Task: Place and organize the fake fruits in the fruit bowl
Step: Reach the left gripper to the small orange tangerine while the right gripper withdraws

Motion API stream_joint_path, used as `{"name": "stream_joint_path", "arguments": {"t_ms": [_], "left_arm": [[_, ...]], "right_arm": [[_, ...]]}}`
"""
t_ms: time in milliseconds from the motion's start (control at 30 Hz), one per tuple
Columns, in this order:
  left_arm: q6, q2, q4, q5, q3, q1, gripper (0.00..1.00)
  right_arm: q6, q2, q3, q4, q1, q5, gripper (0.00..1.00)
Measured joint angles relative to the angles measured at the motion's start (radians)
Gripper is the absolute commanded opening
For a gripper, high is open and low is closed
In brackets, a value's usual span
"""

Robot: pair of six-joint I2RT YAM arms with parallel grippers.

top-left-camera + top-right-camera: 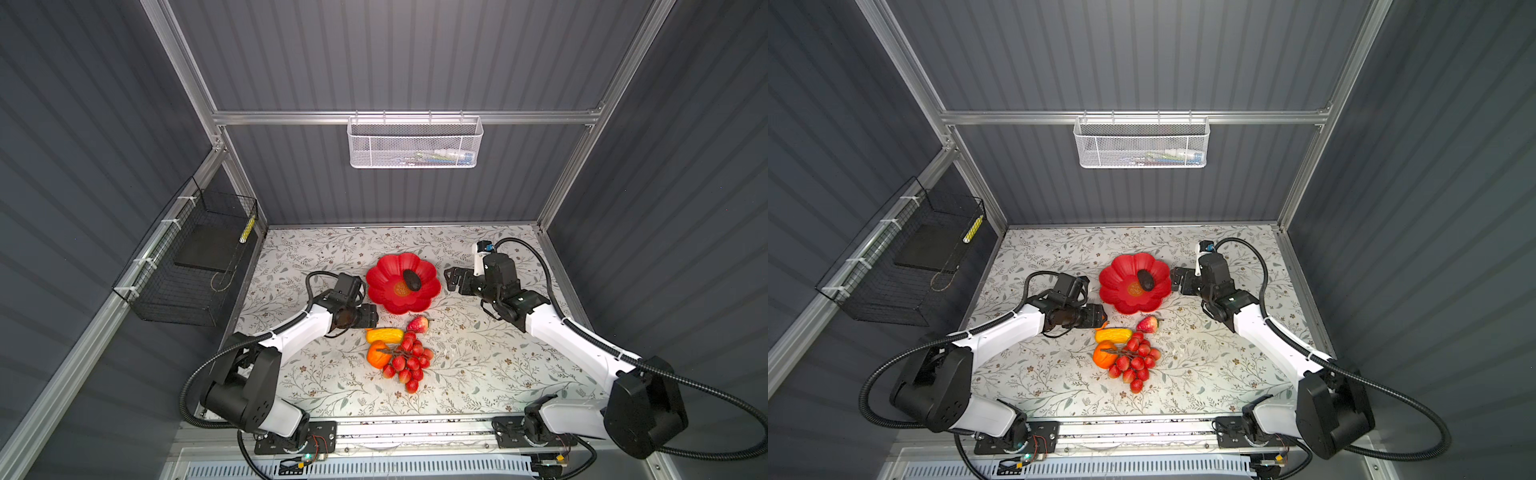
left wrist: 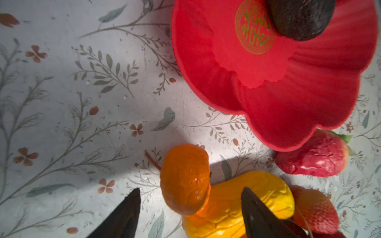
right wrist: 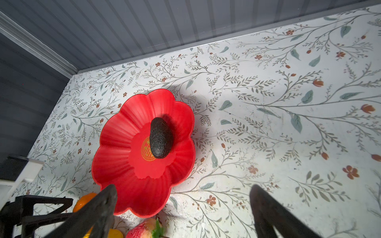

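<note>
I am holding my left claw point(image 2: 190, 189) low over the flowered table point(image 1: 478, 374), with its two dark fingers apart and clamped on nothing. A small orange fruit point(image 2: 185, 179) is sitting in the gap between them, at the lower middle of the left wrist view. I judge I am straddling it this way so that one squeeze would take it. Neither finger is touching it.

One finger is hanging over the yellow fruit point(image 2: 237, 204), which is lying against the orange one toward the lower right, so I risk pinching both together. Further right, a strawberry point(image 2: 315, 156) is lying just beside the rim of the red flower-shaped bowl point(image 2: 288, 115), which is filling the upper right of that view.

In the bowl, an avocado point(image 3: 160, 138) is lying partly over the gold centre mark, leaving most of the bowl free. In a top view, a bunch of red grapes point(image 1: 409, 359) and a larger orange fruit point(image 1: 376, 355) are lying on the table below the yellow fruit, at lower centre.

My right claw point(image 3: 183, 186) is hovering just right of the bowl in both top views, with its fingers wide apart and empty. I take it to be waiting clear of my left arm.
</note>
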Motion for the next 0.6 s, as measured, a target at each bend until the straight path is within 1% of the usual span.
{"name": "stream_joint_path", "arguments": {"t_ms": [133,267,400,467,600], "left_arm": [[-0.006,0.057,0.008,0.000,0.002,-0.003,0.66],[-0.007,0.078,0.010,-0.005,0.002,-0.005,0.49],[0.000,0.072,0.003,-0.018,0.005,-0.005,0.37],[0.014,0.054,-0.019,-0.033,0.010,-0.005,0.34],[0.059,-0.004,-0.117,-0.081,0.074,-0.005,0.34]], "right_arm": [[0.000,-0.013,-0.012,0.000,-0.007,-0.002,0.99],[0.001,-0.014,-0.017,0.000,-0.013,-0.003,0.99],[0.006,-0.013,-0.023,0.002,-0.016,-0.009,0.99],[0.010,-0.012,-0.024,0.005,-0.018,-0.013,0.99],[0.017,-0.010,-0.024,0.008,-0.018,-0.021,0.99]]}}
